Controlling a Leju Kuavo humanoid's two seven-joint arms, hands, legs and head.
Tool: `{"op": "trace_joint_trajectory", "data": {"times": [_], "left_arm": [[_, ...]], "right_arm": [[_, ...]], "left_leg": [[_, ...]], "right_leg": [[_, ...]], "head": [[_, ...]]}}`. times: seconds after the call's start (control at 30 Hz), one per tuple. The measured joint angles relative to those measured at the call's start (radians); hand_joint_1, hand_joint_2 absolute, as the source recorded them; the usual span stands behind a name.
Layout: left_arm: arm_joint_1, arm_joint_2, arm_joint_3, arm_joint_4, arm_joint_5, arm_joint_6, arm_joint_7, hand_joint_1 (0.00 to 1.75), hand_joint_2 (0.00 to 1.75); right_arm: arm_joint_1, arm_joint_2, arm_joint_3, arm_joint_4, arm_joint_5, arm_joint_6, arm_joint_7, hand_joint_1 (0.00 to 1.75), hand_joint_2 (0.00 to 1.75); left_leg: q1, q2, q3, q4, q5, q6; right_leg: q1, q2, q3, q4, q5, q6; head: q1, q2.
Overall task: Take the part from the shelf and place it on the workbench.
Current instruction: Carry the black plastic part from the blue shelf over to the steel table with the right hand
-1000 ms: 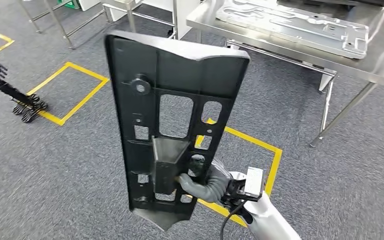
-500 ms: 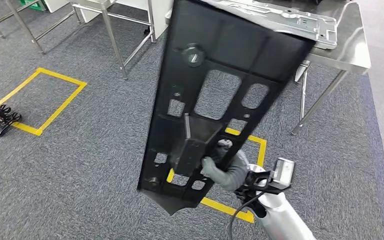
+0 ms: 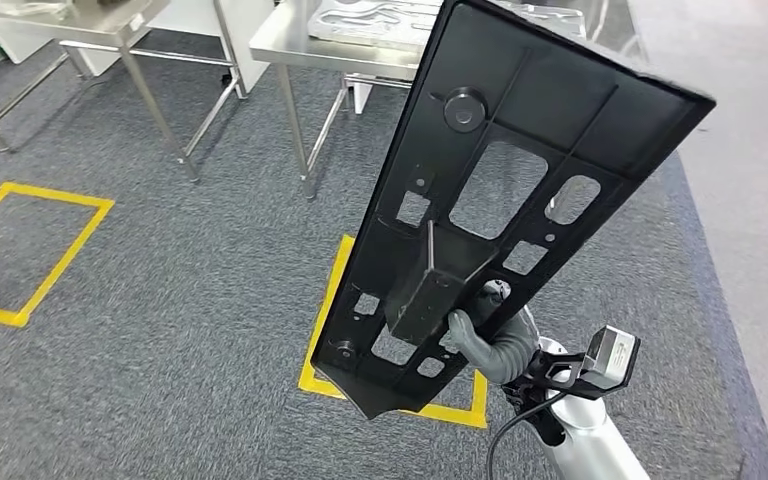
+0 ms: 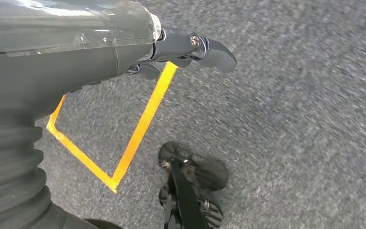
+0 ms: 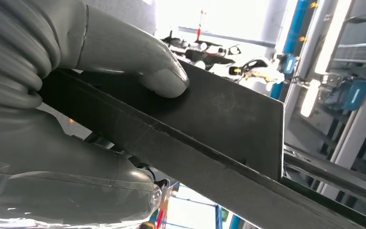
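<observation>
- Head view: the right hand grips the black part near its lower end, fingers curled round a rib, holding it upright and tilted above the carpet.
- Right wrist view: the thumb presses flat on the panel.
- The steel desk stands ahead, well apart, already carrying a grey plate.
- Left hand: hangs over the floor; open and empty.
- Advice: keep the grip firm, approach squarely, lower the long panel flat beside the plate.
</observation>
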Motion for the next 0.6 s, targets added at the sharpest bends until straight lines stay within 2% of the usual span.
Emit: {"op": "trace_joint_trajectory", "data": {"times": [0.07, 0.1, 0.13, 0.2, 0.27, 0.33, 0.37, 0.4, 0.43, 0.47, 0.53, 0.57, 0.6], "left_arm": [[-0.002, 0.0, 0.0, 0.0, 0.0, 0.0, 0.0, 0.0, 1.75], [-0.003, 0.0, 0.0, 0.0, 0.0, -0.001, -0.001, 0.0, 1.75], [-0.004, 0.0, 0.0, 0.0, 0.0, -0.002, -0.001, 0.0, 1.75], [-0.006, -0.001, 0.0, 0.0, -0.003, -0.007, -0.002, 0.0, 1.75], [-0.007, -0.002, 0.0, 0.0, -0.007, -0.011, -0.003, 0.0, 1.75], [-0.005, -0.002, 0.0, 0.0, -0.01, -0.014, -0.002, 0.0, 1.75], [-0.004, -0.002, -0.001, 0.0, -0.011, -0.015, -0.002, 0.0, 1.75], [-0.004, -0.002, -0.001, 0.0, -0.012, -0.015, -0.001, 0.0, 1.75], [-0.004, -0.002, -0.001, 0.0, -0.012, -0.017, -0.001, 0.0, 1.75], [-0.005, -0.002, -0.001, 0.0, -0.013, -0.019, -0.001, 0.0, 1.75], [-0.007, -0.003, -0.001, 0.0, -0.013, -0.024, -0.001, 0.0, 1.75], [-0.008, -0.003, -0.001, 0.0, -0.014, -0.026, -0.002, 0.0, 1.75], [-0.008, -0.003, -0.002, 0.0, -0.014, -0.028, -0.002, 0.0, 1.75]], "right_arm": [[-0.003, 0.0, -0.001, 0.001, 0.004, 0.008, -0.003, 1.75, 1.75], [-0.005, 0.001, -0.002, 0.002, 0.005, 0.013, -0.004, 1.75, 1.75], [-0.007, 0.001, -0.004, 0.002, 0.006, 0.017, -0.004, 1.75, 1.75], [-0.01, 0.001, -0.007, 0.003, 0.007, 0.024, -0.003, 1.75, 1.75], [-0.017, 0.001, -0.01, 0.003, 0.009, 0.028, 0.0, 1.75, 1.75], [-0.025, 0.001, -0.012, 0.003, 0.01, 0.029, 0.004, 1.75, 1.75], [-0.026, 0.001, -0.013, 0.004, 0.011, 0.029, 0.006, 1.75, 1.75], [-0.026, 0.001, -0.014, 0.005, 0.013, 0.028, 0.009, 1.75, 1.75], [-0.026, 0.0, -0.016, 0.006, 0.016, 0.027, 0.012, 1.75, 1.75], [-0.026, 0.0, -0.018, 0.008, 0.02, 0.025, 0.014, 1.75, 1.75], [-0.025, -0.001, -0.021, 0.009, 0.025, 0.022, 0.016, 1.75, 1.75], [-0.024, -0.001, -0.023, 0.008, 0.027, 0.02, 0.016, 1.75, 1.75], [-0.023, 0.0, -0.023, 0.008, 0.029, 0.019, 0.016, 1.75, 1.75]], "left_leg": [[0.004, -0.034, 0.051, -0.111, 0.039, 0.006], [0.003, -0.045, 0.061, -0.135, 0.041, 0.011], [0.001, -0.046, 0.063, -0.139, 0.038, 0.017], [0.001, -0.029, 0.065, -0.144, 0.043, 0.032], [0.005, -0.01, 0.069, -0.154, 0.05, 0.046], [0.004, 0.01, 0.07, -0.158, 0.051, 0.053], [0.002, 0.019, 0.069, -0.158, 0.05, 0.054], [0.001, 0.026, 0.069, -0.158, 0.049, 0.054], [0.001, 0.032, 0.069, -0.157, 0.048, 0.054], [0.001, 0.036, 0.071, -0.157, 0.047, 0.053], [0.0, 0.043, 0.075, -0.157, 0.044, 0.047], [-0.002, 0.045, 0.077, -0.156, 0.042, 0.043], [-0.004, 0.046, 0.078, -0.156, 0.04, 0.037]], "right_leg": [[0.0, 0.021, -0.006, 0.01, -0.004, 0.011], [0.0, 0.03, -0.01, 0.013, -0.004, 0.017], [-0.001, 0.038, -0.014, 0.014, -0.002, 0.024], [-0.003, 0.045, -0.018, 0.013, -0.001, 0.036], [-0.001, 0.009, -0.038, 0.055, -0.029, 0.046], [-0.003, -0.04, -0.098, 0.175, -0.09, 0.053], [-0.005, -0.051, -0.132, 0.241, -0.115, 0.056], [-0.007, -0.057, -0.155, 0.285, -0.125, 0.059], [-0.009, -0.059, -0.16, 0.293, -0.116, 0.06], [-0.01, -0.062, -0.14, 0.255, -0.089, 0.059], [-0.008, -0.071, -0.064, 0.111, -0.025, 0.052], [-0.005, -0.076, -0.032, 0.051, -0.006, 0.046], [-0.002, -0.079, -0.016, 0.017, 0.001, 0.04]], "head": [[0.0, 0.0], [0.0, 0.0], [0.0, 0.0], [0.0, 0.0], [0.0, 0.0], [0.0, 0.0], [0.0, 0.0], [0.0, 0.0], [0.0, 0.0], [0.0, 0.0], [0.0, 0.0], [0.0, 0.0], [0.0, 0.0]]}}
